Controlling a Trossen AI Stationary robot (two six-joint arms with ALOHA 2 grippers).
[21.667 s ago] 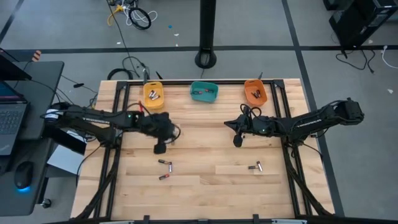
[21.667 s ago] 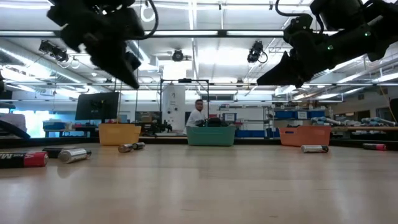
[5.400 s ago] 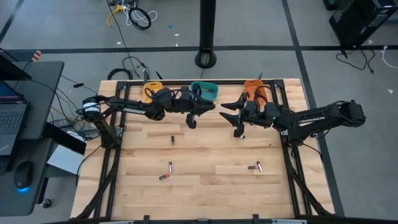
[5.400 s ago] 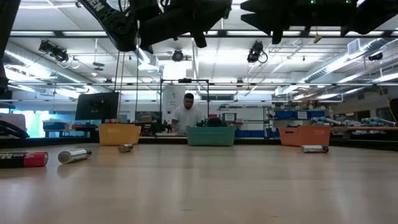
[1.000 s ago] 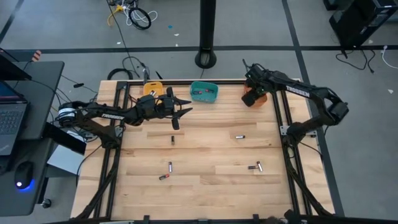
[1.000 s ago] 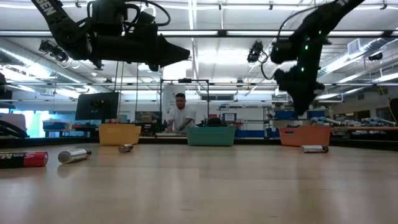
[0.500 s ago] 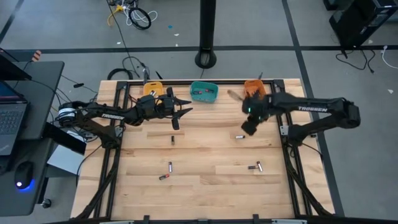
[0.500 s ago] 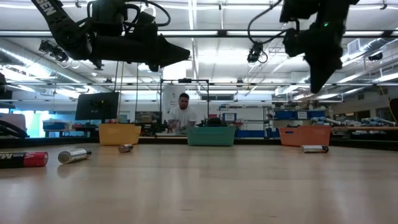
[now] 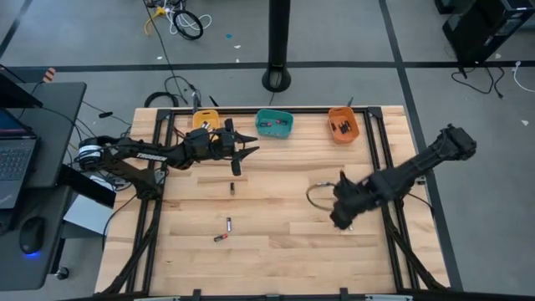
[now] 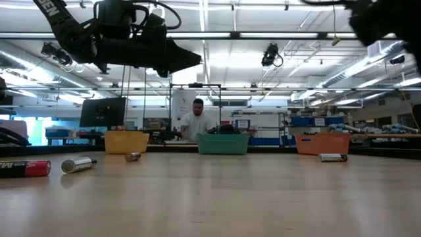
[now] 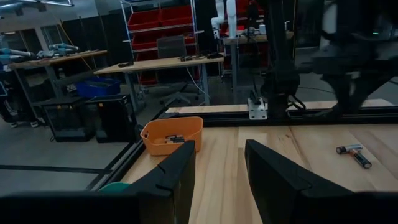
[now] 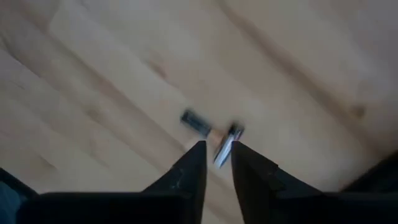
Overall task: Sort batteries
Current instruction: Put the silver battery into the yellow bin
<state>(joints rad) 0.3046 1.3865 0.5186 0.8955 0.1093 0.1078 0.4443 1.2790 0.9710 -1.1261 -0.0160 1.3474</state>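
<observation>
Right wrist view shows what sits closest to me: my right gripper (image 12: 216, 157) hangs over the table (image 12: 112, 93), its fingers (image 12: 189, 171) a narrow slit apart and holding nothing. Just past the tips lie two batteries (image 12: 211, 134) at an angle, one black with an orange band, one silvery, both blurred. From above, that gripper (image 9: 341, 219) covers this pair, over the right side of the table. The high view shows three more cells (image 9: 228, 223) scattered left of centre. Low view gives their look best: a red-and-black one (image 10: 26, 168) and a silver one (image 10: 79, 164) lie nearest the lens, with two small ones (image 10: 332, 157) farther back. My left gripper (image 9: 242, 153) hovers near the back, between the yellow bin (image 9: 206, 122) and the teal bin (image 9: 274, 123), fingers (image 11: 174, 174) part open and empty. Its wrist view looks into the orange bin (image 11: 172, 134), where dark cells lie. Beyond the bins, a person (image 10: 197, 122) shows in the room.
</observation>
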